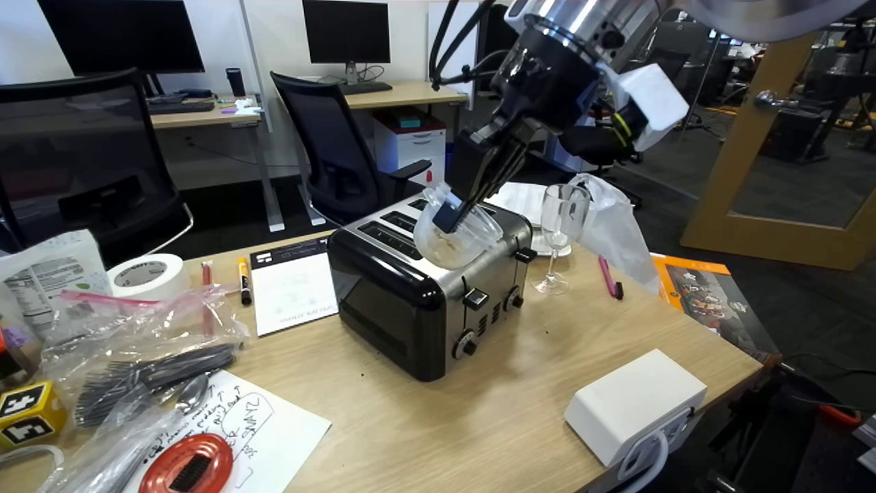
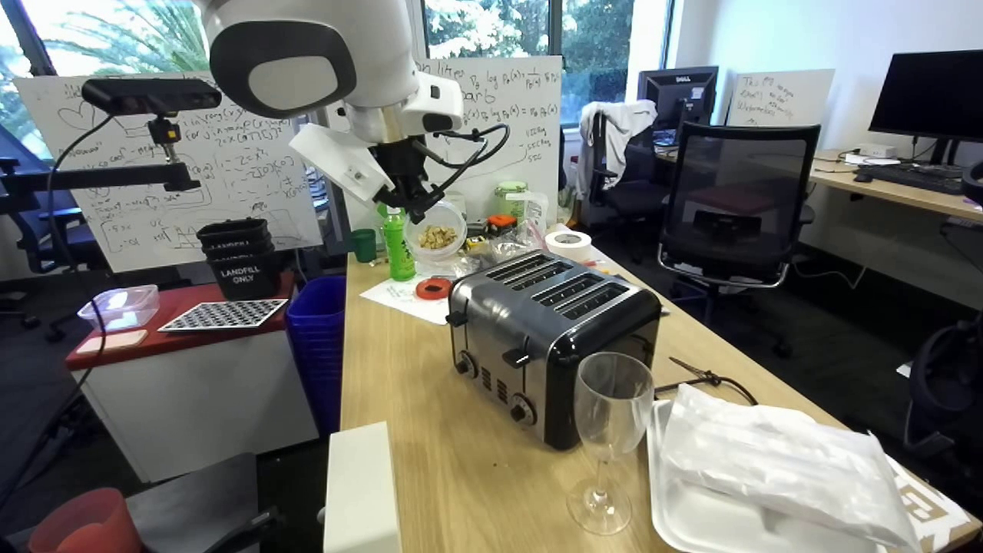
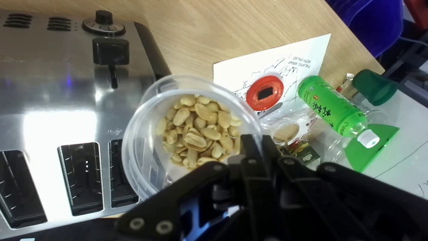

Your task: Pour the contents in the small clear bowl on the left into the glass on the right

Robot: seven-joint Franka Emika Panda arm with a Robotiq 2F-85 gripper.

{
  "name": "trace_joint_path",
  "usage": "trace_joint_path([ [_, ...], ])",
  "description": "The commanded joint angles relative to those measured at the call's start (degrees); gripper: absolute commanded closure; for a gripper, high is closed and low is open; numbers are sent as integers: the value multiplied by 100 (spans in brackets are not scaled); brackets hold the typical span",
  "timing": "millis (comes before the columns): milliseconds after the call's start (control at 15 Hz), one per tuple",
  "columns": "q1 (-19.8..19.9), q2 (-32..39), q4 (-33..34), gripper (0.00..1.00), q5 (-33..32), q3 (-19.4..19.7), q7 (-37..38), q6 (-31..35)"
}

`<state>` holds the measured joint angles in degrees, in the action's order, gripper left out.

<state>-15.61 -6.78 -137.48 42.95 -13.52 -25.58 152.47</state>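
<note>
My gripper is shut on the rim of a small clear plastic bowl. It holds the bowl in the air, near the toaster. In the wrist view the gripper pinches the side wall of the bowl, and many peanuts lie inside. In an exterior view the bowl is tilted with its opening toward the camera, and the peanuts rest low in it. The stemmed clear glass stands upright on the table beyond the toaster, apart from the bowl. It also shows upright in an exterior view.
A steel and black toaster stands mid-table, between bowl and glass. A white tray with a plastic bag lies beside the glass. A white box sits at the table edge. Plastic bags, a brush and a green bottle crowd the far end.
</note>
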Motion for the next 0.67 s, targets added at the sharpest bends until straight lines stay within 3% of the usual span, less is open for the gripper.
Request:
trace_joint_path([
  [0, -50, 9, 23, 98, -10, 92, 30, -36],
  [333, 30, -24, 174, 98, 668, 426, -326, -170],
  [600, 185, -8, 231, 98, 827, 686, -342, -140],
])
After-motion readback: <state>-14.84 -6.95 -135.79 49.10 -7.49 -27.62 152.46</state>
